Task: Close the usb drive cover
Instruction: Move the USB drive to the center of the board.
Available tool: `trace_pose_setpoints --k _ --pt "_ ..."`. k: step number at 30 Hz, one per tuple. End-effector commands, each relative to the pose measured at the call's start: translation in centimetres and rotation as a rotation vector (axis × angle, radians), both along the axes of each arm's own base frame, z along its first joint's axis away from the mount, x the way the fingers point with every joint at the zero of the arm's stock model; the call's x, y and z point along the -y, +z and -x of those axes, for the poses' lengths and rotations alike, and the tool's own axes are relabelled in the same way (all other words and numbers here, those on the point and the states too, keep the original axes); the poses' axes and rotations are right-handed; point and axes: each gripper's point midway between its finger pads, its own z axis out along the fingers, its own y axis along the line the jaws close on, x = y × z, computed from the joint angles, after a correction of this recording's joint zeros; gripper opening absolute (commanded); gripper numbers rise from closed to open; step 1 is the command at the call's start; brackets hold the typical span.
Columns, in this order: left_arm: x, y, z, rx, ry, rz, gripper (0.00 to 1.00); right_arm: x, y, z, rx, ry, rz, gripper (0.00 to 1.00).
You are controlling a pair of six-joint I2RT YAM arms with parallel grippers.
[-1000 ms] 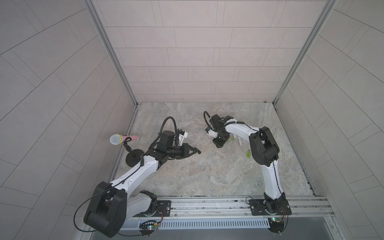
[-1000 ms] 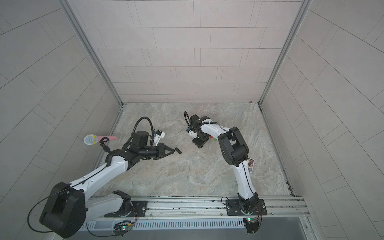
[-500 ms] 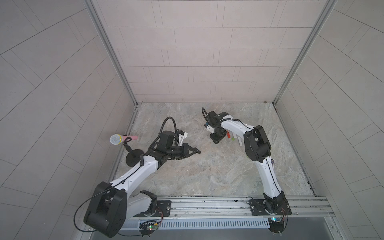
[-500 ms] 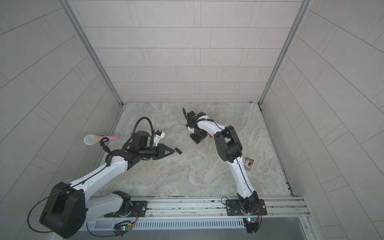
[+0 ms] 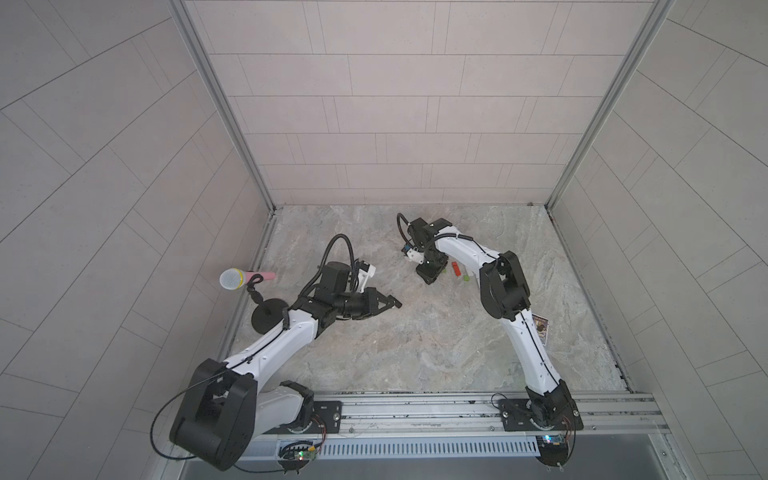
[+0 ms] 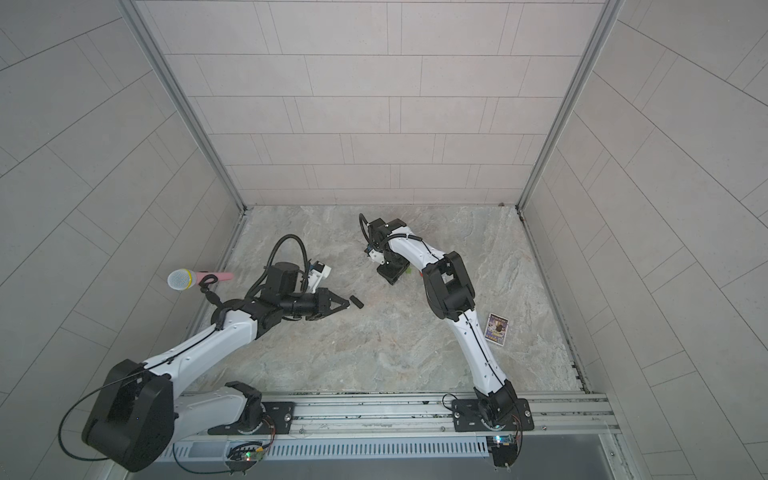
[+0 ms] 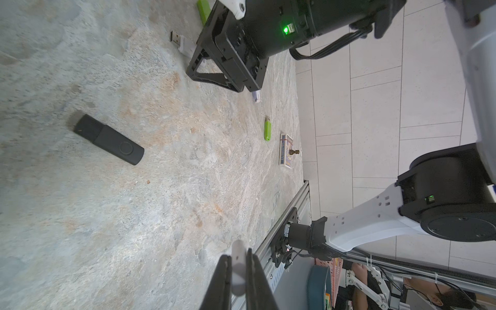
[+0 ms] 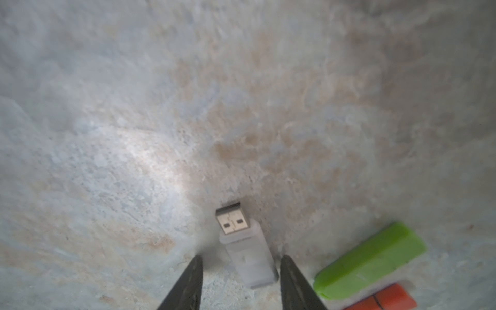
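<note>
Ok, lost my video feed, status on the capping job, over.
Left end effector shut on white cap. Right end effector open, straddling white usb drive, plug bare. Green drive close beside.

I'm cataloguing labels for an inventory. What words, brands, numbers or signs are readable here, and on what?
No text is readable in any view.
The printed card has a picture and lettering, too small to read.
The white usb drive shows no marking.
The black usb drive shows only a round mark, no letters.
</note>
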Motion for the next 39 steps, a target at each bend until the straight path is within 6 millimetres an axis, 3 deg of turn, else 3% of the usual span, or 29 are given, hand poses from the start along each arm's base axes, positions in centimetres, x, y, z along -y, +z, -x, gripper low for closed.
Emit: trace_pose_setpoints --k 1,5,10,19,21,28,32,39 --pt "0.1 0.7 -0.5 0.035 -0.011 0.007 0.11 0.5 -2.5 2.4 -0.119 0.047 0.038 0.4" --pt "0.1 0.7 -0.5 0.032 -0.014 0.009 0.11 0.7 -3.1 2.7 -0.129 0.04 0.048 0.26" --pt "0.1 0.9 -0.4 0.036 -0.014 0.01 0.11 0.5 -2.8 3.9 -0.122 0.04 0.048 0.18" --pt "-0.3 1.2 0.3 0.045 -0.005 0.011 0.11 0.6 -1.7 10.8 -0.103 0.09 0.041 0.18" --pt "-0.3 1.2 0.3 0.047 -0.001 0.01 0.11 1.1 -1.9 11.5 -0.098 0.078 0.061 0.19" --pt "-0.3 1.2 0.4 0.047 -0.002 0.012 0.11 0.7 -3.0 11.5 -0.081 0.077 0.065 0.36" --pt "-0.3 1.2 0.3 0.045 -0.002 0.011 0.11 -0.2 -3.2 11.0 -0.068 0.092 0.036 0.37" --pt "-0.2 0.9 0.2 0.037 -0.005 0.009 0.11 -1.3 -4.0 12.1 -0.146 0.142 -0.019 0.38"
